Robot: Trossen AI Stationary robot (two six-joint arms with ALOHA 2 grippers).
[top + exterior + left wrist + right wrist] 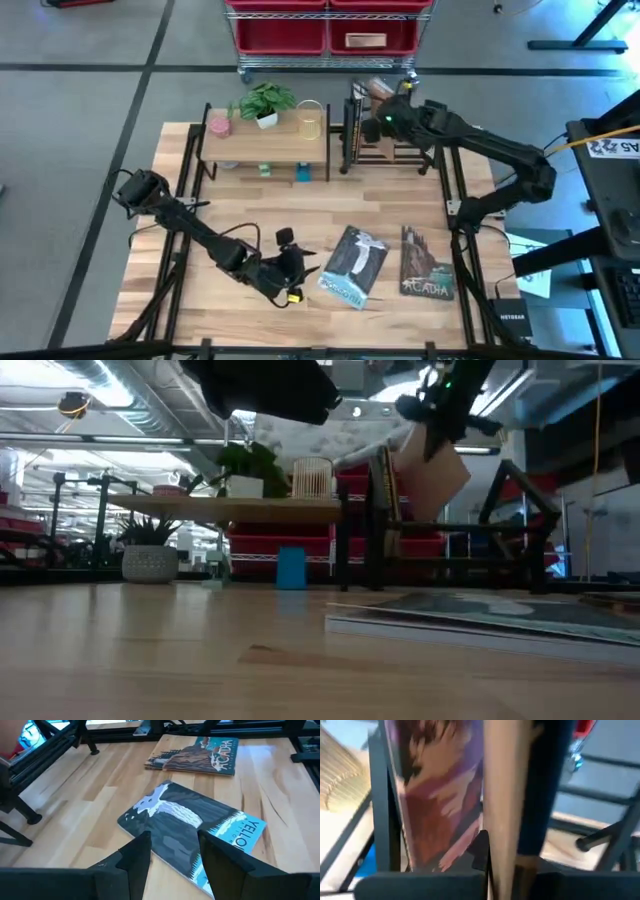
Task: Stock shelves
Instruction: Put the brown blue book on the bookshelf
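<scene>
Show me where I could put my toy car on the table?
Bare wood lies in front of the wooden shelf, above the left claw. It's crowded at the Yellowstone book, Acadia book, and book rack, where the right claw works.

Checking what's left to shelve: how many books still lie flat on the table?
2. The Yellowstone book lies just in front of the left gripper; the Acadia book lies beside it, toward the right arm. Others already stand in the black book rack.

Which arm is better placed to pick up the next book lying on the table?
Left. Its open end effector hovers right at the Yellowstone book, while the right end effector is at the black rack, gripping a book.
</scene>
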